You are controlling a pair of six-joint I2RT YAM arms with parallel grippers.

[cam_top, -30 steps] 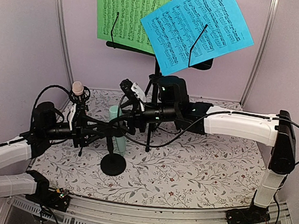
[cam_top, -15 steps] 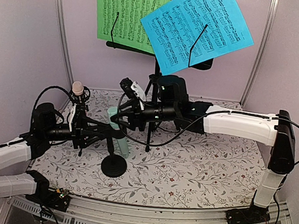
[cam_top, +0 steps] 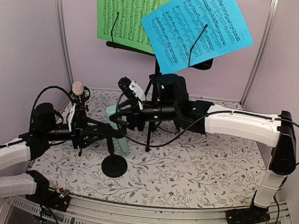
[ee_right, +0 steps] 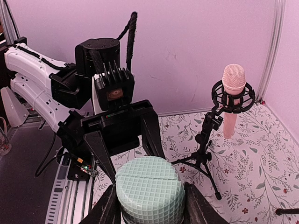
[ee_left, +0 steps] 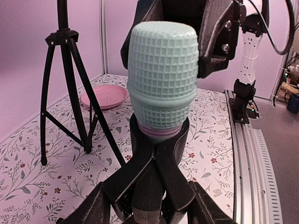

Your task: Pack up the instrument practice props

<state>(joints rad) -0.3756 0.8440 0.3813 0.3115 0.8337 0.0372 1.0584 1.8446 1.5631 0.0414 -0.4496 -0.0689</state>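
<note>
Lilac booth walls, floral-print bench (cam_top: 202, 169). The green microphone (ee_left: 161, 79) sits head-up in a black clip (ee_left: 154, 163) on a short stand with a round base (cam_top: 114, 165), near the bench middle.

The left end effector (ee_left: 152, 200) is closed around the clip from the left side. The right end effector (ee_right: 149, 200) is closed on the microphone's gridded head, one finger pressed to each side.

The pink microphone (ee_right: 232, 79) stands in its ring mount on a small tripod at the back left, well apart. The music stand (ee_left: 63, 37) is behind, with the green sheet (cam_top: 121, 15) and blue sheet (cam_top: 199, 27) on its desk. A pink dish (ee_left: 105, 95) lies beyond the stand legs.

Step in hand, by my read: pull the green microphone out of its clip. Nothing looks packed yet, so this is early in the task.

To do it well:
- Left arm holds the clip firmly so the round base doesn't lift or skid.
- Right arm pulls straight along the microphone's axis, without twisting or levering sideways against the clip prongs.
- The head is rounded and the hold sits high on it, so slipping is a risk. Go slow at first.
- Keep the pull away from the music stand legs, which are just behind.
</note>
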